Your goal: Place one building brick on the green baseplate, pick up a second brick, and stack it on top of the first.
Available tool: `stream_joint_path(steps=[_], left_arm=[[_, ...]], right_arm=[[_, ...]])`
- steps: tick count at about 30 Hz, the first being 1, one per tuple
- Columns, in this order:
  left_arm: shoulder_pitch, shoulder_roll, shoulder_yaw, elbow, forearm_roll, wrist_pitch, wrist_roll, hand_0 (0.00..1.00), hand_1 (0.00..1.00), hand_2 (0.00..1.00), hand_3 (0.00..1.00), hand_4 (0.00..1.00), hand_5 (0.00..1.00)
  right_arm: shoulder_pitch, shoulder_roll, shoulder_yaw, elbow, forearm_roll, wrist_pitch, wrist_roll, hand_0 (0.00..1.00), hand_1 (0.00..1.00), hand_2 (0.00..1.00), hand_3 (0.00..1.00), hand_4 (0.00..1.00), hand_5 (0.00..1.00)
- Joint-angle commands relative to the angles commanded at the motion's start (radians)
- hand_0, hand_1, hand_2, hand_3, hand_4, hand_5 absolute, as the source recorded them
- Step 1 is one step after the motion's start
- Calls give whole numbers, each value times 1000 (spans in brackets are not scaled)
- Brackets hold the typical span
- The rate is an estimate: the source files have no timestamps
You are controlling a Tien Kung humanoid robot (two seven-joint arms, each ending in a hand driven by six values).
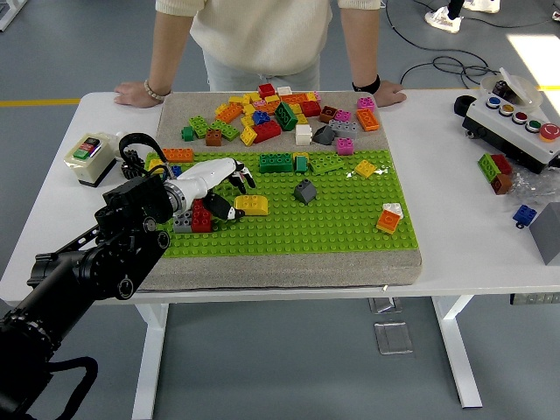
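Left hand at yellow brick on green baseplate

Left hand [217, 185] fingers spread wide, holding nothing, arched over yellow brick [252, 205] at the green baseplate [297, 223] left side.

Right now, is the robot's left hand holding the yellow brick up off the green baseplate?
No. The yellow brick sits on the green baseplate, with the left hand spread open beside it, gripping nothing.

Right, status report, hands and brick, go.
Left hand open over the baseplate, fingers around the yellow brick, not gripped. Right hand out of view. Red brick just beside it.
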Motion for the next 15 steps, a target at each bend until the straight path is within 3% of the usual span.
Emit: stream_joint_path(steps=[15], left_arm=[[-2, 0, 8, 11, -29, -4, 6, 655, 606, 561, 548, 627, 2]], right_arm=[[1, -1, 5, 0, 1, 0, 0, 761, 689, 735, 755, 998, 506]])
